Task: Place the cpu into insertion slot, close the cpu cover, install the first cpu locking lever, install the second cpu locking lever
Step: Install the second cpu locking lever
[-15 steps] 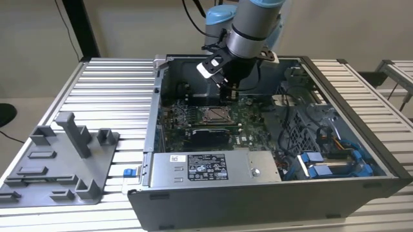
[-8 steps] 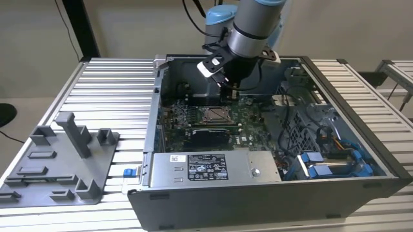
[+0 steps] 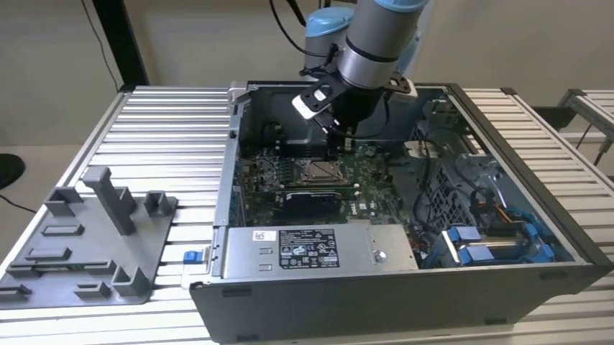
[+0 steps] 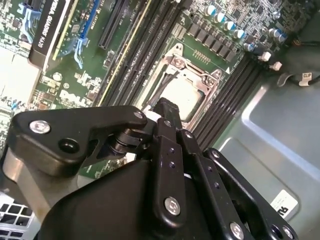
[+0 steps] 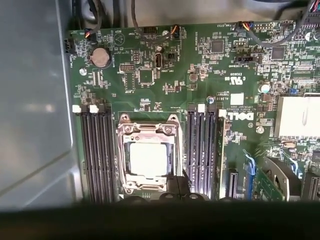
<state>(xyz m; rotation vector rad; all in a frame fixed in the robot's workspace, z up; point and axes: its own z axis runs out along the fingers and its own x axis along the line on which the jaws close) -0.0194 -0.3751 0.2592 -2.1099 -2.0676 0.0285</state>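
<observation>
The cpu (image 5: 148, 159) lies flat in the insertion slot (image 3: 320, 171), silvery top up, on the green board inside the open computer case. The cpu cover (image 5: 148, 131) lies down over it as a metal frame, and the chip shows through its window in both wrist views (image 4: 184, 97). My gripper (image 3: 343, 144) hangs low over the board just behind the socket. Its black fingertips (image 4: 167, 106) are pressed together at the socket's edge, and they also appear beside the frame in the first wrist view (image 5: 175, 181). Nothing shows between them. The locking levers cannot be made out clearly.
Black memory slots (image 5: 97, 150) flank the socket on both sides. A grey power-supply box (image 3: 312, 248) fills the case's near side, with blue drive brackets (image 3: 489, 244) and cables at the exterior view's right. A grey fixture tray (image 3: 86, 237) sits on the table at the left.
</observation>
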